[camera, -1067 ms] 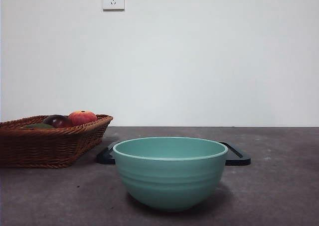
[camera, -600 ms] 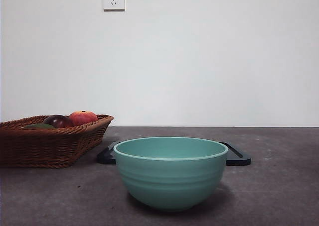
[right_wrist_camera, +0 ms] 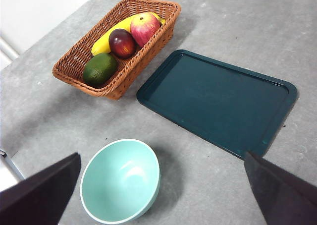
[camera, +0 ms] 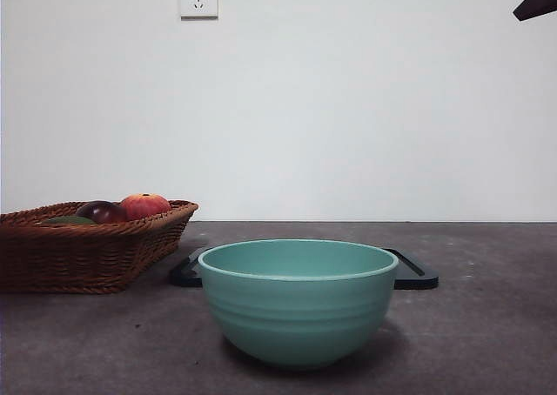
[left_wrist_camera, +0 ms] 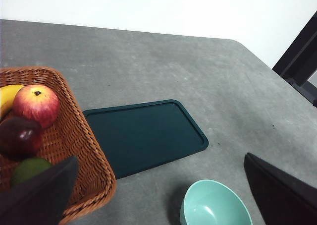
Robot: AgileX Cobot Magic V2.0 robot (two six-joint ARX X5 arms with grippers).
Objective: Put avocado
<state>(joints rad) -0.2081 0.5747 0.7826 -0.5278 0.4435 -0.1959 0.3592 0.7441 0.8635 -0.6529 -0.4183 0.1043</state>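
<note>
Only a sliver of the avocado [camera: 68, 221] clears the basket [camera: 87, 256] rim in the front view; the left hand [left_wrist_camera: 158, 195] partly covers it in the left wrist view. Both hands hang high with jaws wide apart, the right hand [right_wrist_camera: 161, 195] above the bowl [right_wrist_camera: 121, 180] and tray [right_wrist_camera: 218, 103].

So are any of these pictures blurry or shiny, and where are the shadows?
Front view: sharp, evenly lit, with a soft shadow under the bowl. Right wrist view: a pale gleam inside the bowl, its shadow falling toward the tray; the right gripper shows blurry dark jaws. Left wrist view: the avocado is clear, the left gripper soft-edged.
</note>
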